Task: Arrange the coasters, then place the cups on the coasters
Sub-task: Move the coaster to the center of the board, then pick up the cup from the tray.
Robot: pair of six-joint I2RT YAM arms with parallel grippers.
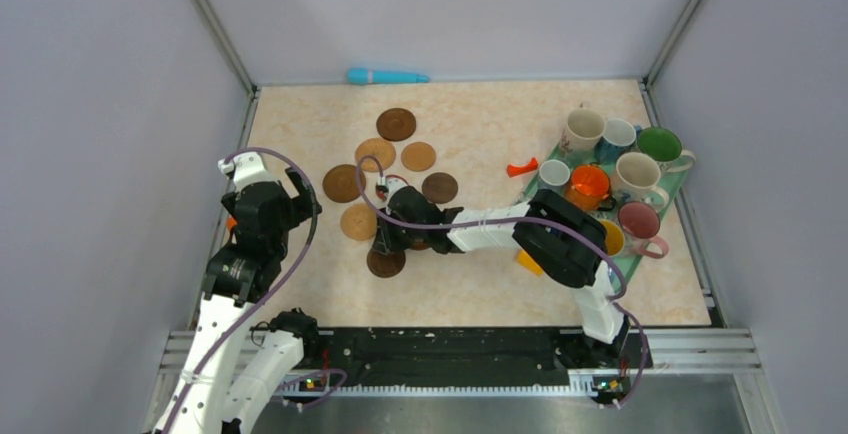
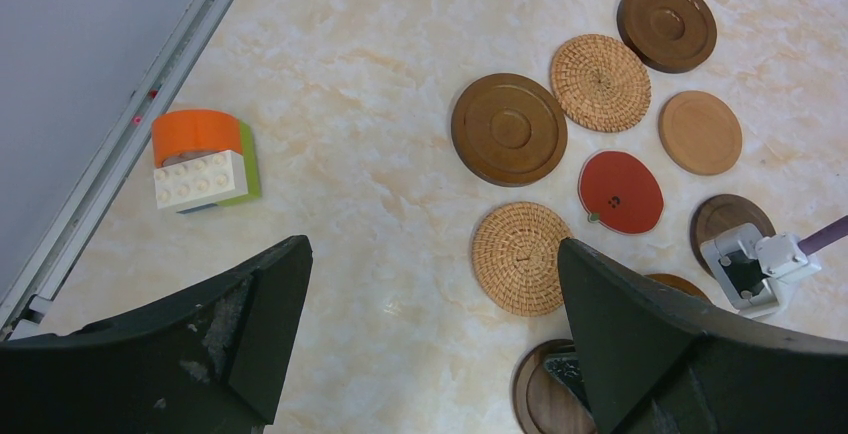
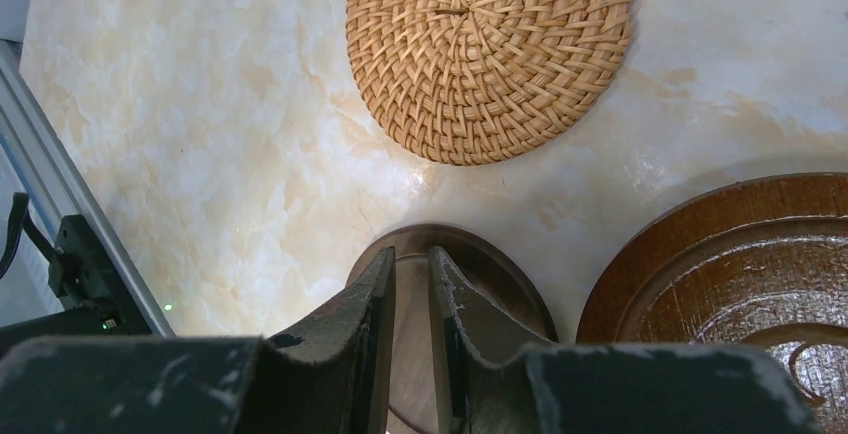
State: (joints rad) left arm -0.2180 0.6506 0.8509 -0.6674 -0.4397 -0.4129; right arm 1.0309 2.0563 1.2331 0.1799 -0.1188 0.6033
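Left of the worktop's (image 1: 480, 284) centre: right gripper (image 3: 412, 254) points down, jaws drawn to a narrow slit, nothing clamped between them. Its tips sit over a small dark coaster (image 3: 505, 289) lying flat, the disc of the cluster nearest the front edge; contact unclear. Woven coaster (image 3: 490, 44) just beyond, ridged coaster (image 3: 740, 274) close beside. Left gripper (image 2: 432, 254) spread wide, empty, above the left edge. Cups (image 1: 638, 172) crowd the teal tray (image 1: 532, 192) at the right edge.

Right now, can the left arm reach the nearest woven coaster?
Probably. The left gripper is open, with bare table up to the woven coaster; the right gripper, shut on a dark coaster beside it, might crowd it.
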